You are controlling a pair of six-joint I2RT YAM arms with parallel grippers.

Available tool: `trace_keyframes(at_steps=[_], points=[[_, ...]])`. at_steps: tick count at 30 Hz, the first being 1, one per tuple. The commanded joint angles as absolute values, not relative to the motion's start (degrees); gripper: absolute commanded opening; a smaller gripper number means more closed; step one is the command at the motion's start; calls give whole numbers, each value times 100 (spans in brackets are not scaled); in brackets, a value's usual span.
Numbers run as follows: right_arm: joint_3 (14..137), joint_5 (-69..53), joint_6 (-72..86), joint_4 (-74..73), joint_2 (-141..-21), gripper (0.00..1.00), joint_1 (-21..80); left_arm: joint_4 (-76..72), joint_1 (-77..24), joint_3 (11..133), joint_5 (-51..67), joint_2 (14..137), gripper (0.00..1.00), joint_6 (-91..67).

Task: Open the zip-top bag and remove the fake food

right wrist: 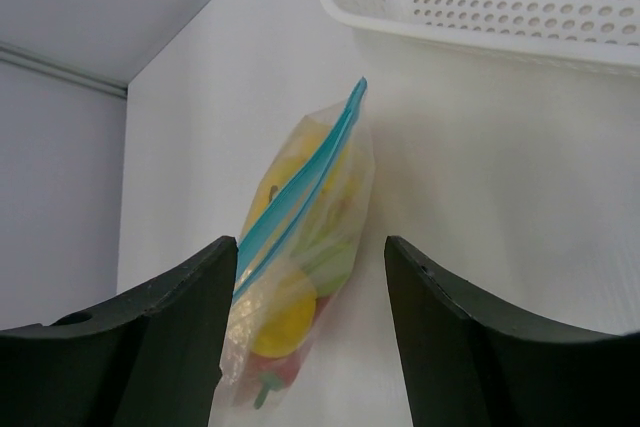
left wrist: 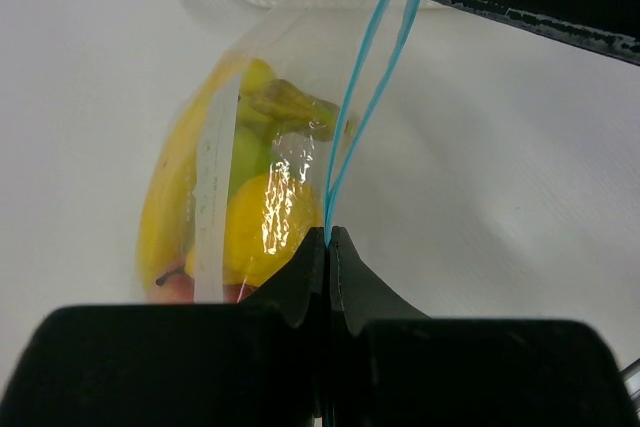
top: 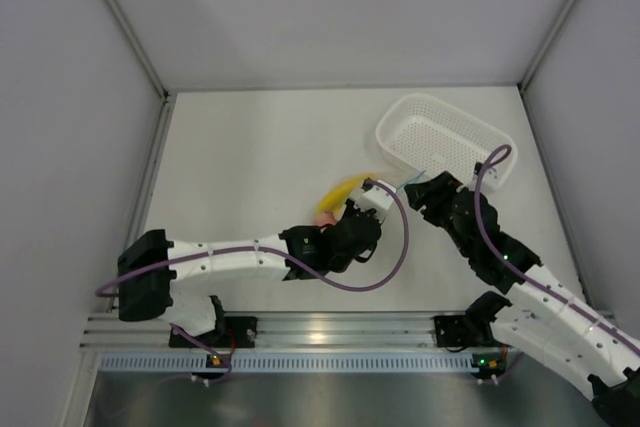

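The zip-top bag (top: 345,193) is held off the table at mid-table, its blue zip strip (left wrist: 365,87) running up and away. My left gripper (left wrist: 329,237) is shut on the near end of that strip. Through the clear plastic I see the fake food: a yellow banana (left wrist: 165,207), a green pear (left wrist: 250,152), a round yellow fruit (left wrist: 265,222) and a red piece (right wrist: 285,372) at the bottom. My right gripper (right wrist: 310,242) stands open with the bag (right wrist: 300,237) ahead of its fingertips. Its left finger (right wrist: 190,317) is short of the zip strip (right wrist: 300,182).
A white perforated basket (top: 392,152) sits at the back right, just beyond the bag, with nothing in it. Grey walls close in the table on the left, right and back. Both arms meet in the middle.
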State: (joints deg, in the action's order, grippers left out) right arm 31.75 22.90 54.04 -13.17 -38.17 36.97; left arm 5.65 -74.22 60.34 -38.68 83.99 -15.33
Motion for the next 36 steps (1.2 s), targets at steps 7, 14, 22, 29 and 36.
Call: trace_keyframes(at_steps=[7,14,22,29,36], points=[[3436,2320,5291,-976,-3972,60,3481,167,-7444,6311,-3911,8332,0,-1547],[3331,2145,5309,-721,-4148,59,3366,158,-7453,6276,-3841,8279,0,-1600],[3261,2021,5300,-571,-4289,56,3296,167,-7453,6231,-3797,8218,0,-1661],[3147,1925,5335,-492,-4395,53,3278,167,-7453,6231,-3850,8209,0,-1679],[2962,1942,5361,-457,-4324,51,3278,167,-7453,6275,-3920,8235,0,-1696]])
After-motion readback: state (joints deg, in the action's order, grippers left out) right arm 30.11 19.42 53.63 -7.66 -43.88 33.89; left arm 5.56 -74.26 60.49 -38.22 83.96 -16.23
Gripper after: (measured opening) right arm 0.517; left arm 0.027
